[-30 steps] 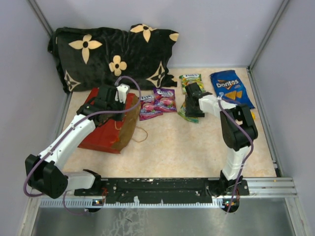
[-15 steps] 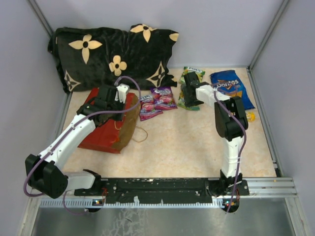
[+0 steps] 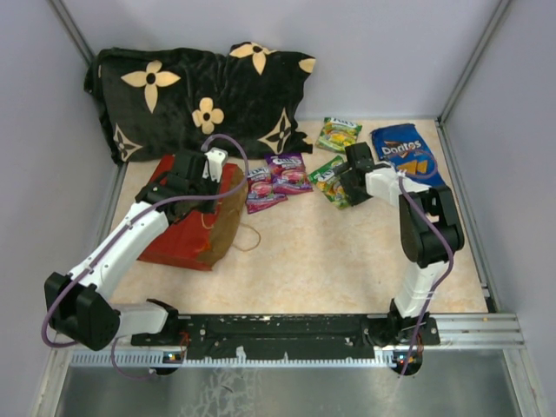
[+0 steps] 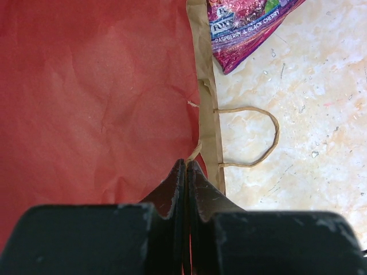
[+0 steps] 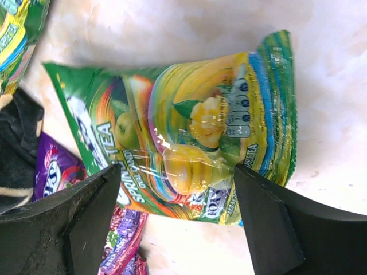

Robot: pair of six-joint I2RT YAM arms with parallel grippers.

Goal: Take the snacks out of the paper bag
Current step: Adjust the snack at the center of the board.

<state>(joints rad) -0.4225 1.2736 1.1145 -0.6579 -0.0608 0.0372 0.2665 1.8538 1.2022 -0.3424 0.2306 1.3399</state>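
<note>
The red paper bag (image 3: 187, 228) lies on its side at the left, its brown mouth facing right. My left gripper (image 4: 187, 165) is shut on the bag's top rim (image 4: 203, 103), beside a cord handle (image 4: 261, 137). Snacks lie on the table: a green candy pouch (image 5: 189, 134) flat between my right gripper's (image 5: 178, 186) wide-open fingers (image 5: 94, 206), not pinched. In the top view that pouch (image 3: 327, 180) sits left of the right gripper (image 3: 349, 178). Beyond are a second green pouch (image 3: 339, 135), two purple pouches (image 3: 291, 171) and the blue Doritos bag (image 3: 407, 156). The bag's inside is hidden.
A black flower-patterned pillow (image 3: 200, 95) lies along the back wall, close behind the bag and pouches. Grey enclosure walls (image 3: 512, 174) bound the table on three sides. A loose cord handle (image 3: 249, 236) lies in front of the bag's mouth.
The right gripper has opened wider and swung right, leaving the green pouch lying flat on the table. The left arm and the bag have not moved.
</note>
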